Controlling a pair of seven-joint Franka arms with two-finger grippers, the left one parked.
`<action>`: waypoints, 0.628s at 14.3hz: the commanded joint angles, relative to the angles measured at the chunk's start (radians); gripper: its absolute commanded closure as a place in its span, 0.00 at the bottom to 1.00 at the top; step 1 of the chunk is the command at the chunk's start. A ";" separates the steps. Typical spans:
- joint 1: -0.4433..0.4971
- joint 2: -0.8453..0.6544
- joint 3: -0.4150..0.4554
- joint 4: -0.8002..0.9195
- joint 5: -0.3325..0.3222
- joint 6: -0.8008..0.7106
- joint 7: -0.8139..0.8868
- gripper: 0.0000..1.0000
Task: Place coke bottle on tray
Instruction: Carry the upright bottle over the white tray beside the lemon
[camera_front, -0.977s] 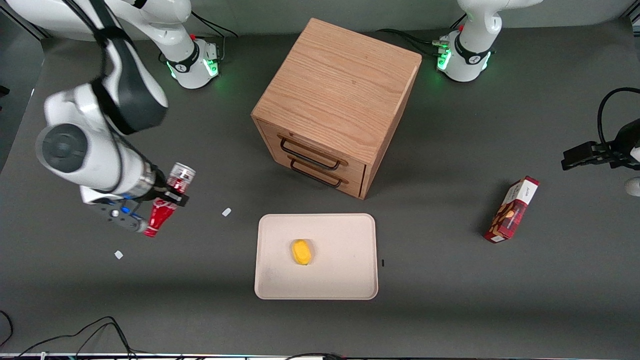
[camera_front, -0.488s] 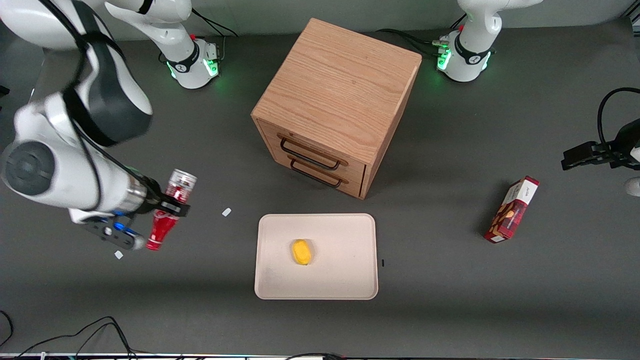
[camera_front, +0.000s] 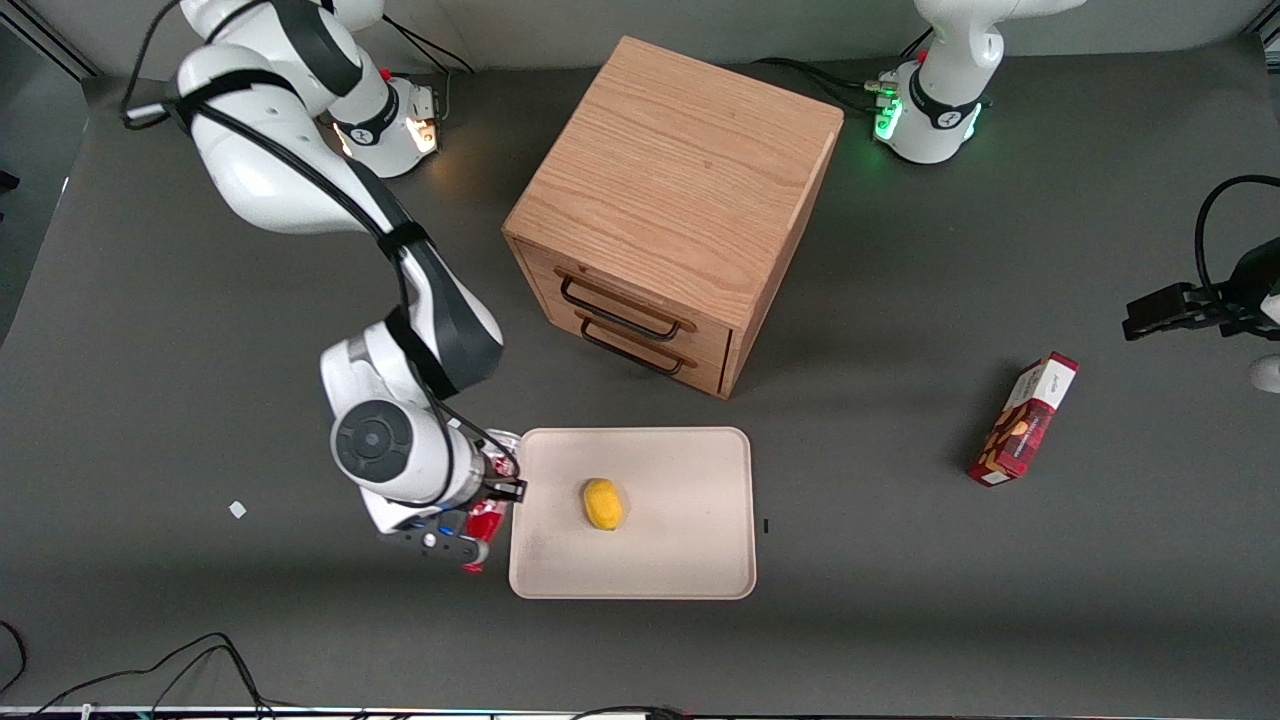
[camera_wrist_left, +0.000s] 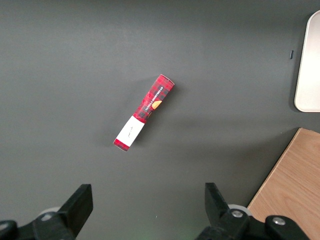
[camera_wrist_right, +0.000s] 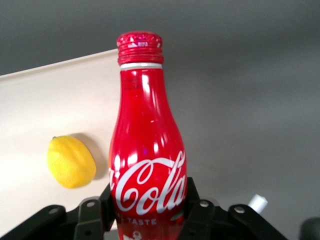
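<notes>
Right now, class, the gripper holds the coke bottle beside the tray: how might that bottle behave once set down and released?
The coke bottle looks glossy and slim, so it may slip in the gripper shut on its lower body. Being round, it would probably roll if laid on the tray, perhaps toward the lemon. Stood upright, it might tip easily.

One red contour coke bottle (camera_wrist_right: 146, 150), one cream-beige rectangular tray (camera_front: 690, 560), one yellow lemon (camera_front: 603, 503), one wooden two-drawer cabinet (camera_front: 680, 190), one red rectangular snack box (camera_front: 1024, 418).

tool (camera_front: 497, 492) + coke bottle (camera_front: 484, 523) | moved | from open table to tray (camera_front: 700, 570) edge
</notes>
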 joint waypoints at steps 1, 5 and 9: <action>0.006 0.086 -0.004 0.072 -0.011 0.102 -0.112 1.00; 0.015 0.160 -0.006 0.070 -0.011 0.213 -0.204 1.00; 0.018 0.189 -0.006 0.066 -0.008 0.214 -0.244 1.00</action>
